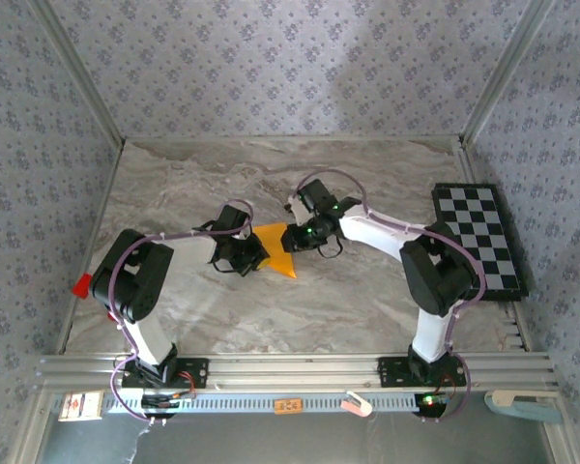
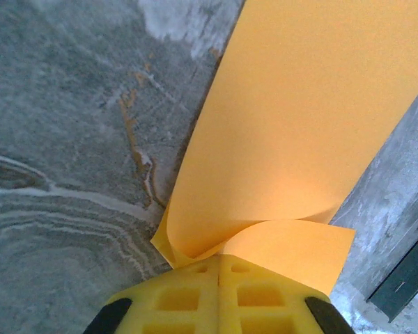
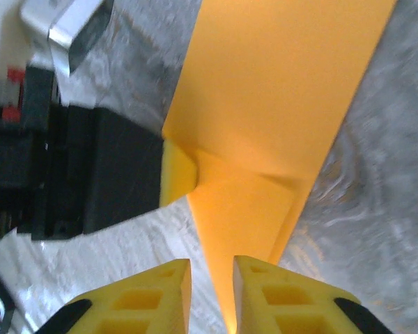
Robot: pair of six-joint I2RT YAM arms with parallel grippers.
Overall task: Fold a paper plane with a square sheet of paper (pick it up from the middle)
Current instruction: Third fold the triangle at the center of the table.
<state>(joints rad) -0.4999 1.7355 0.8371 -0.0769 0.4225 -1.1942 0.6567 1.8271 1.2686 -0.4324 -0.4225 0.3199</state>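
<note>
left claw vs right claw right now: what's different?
Left claw has its jaws pressed together, pinching a curled edge of the orange-yellow paper; right claw shows a gap between its jaws, paper lying below it. In the top view, left claw meets the sheet from the left, right claw from the right. Both are yellow-tipped.

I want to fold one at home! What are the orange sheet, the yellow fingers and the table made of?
The orange sheet looks like thin matte paper: it curls where pinched. The yellow fingers seem moulded plastic or rubber, with square hollows. The table looks like grey marble-patterned stone or laminate.
</note>
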